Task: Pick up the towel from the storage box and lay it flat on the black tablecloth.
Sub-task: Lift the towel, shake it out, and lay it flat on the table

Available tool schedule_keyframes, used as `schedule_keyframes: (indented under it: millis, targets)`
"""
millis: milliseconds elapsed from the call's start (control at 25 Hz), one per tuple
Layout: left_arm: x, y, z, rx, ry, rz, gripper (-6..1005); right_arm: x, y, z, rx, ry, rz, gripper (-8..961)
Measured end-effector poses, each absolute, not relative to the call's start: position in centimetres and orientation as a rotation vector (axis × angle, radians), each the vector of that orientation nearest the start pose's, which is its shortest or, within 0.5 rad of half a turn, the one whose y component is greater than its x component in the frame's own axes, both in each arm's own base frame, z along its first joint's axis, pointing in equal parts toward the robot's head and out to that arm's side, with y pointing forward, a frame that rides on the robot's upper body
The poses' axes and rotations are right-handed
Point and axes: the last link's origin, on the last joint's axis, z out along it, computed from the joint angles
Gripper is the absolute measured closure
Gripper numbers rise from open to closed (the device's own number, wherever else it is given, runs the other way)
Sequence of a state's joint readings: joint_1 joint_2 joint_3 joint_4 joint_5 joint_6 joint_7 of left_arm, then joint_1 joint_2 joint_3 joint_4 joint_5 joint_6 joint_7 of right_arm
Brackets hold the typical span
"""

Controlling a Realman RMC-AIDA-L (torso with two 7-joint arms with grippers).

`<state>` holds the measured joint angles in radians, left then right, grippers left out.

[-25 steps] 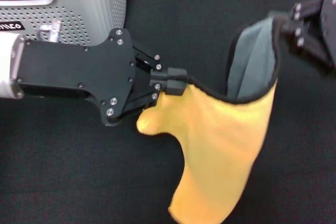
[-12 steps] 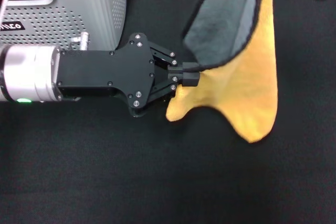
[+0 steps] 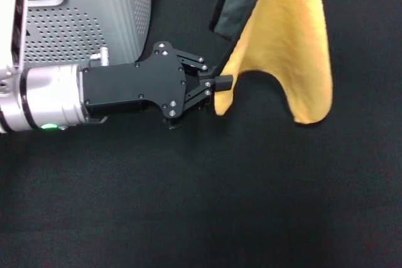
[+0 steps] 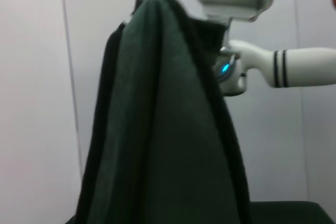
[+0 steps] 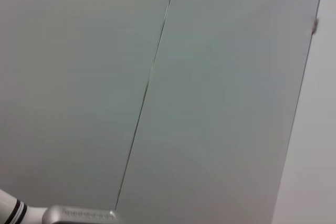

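Black tablecloth covers the surface below pale wall panels. Left tool pinches the towel's lower edge as it hangs aloft, beside the storage box.

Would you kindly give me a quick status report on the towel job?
Left claw shut on the towel edge. Right claw out of view. Towel hanging above the black tablecloth, out of the storage box, not yet flat. Nothing in the way.
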<state>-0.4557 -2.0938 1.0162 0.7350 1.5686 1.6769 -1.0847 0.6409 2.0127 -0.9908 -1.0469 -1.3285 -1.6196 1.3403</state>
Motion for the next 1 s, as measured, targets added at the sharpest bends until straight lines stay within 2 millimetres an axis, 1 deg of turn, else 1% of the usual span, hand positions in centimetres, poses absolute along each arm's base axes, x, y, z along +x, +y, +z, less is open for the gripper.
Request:
schedule_keyframes:
  millis: [360,1000]
  targets:
    - [-21.4,31.5,-2.0,-2.714,-0.076,-1.018,938,8.5,36.5,9.5,-2.523,-0.354,1.276,936]
    - [-22.1,31.6,-2.9,-2.705,-0.116,-0.983,941,8.3,36.5,10.1,-2.471,-0.352,1.332,937]
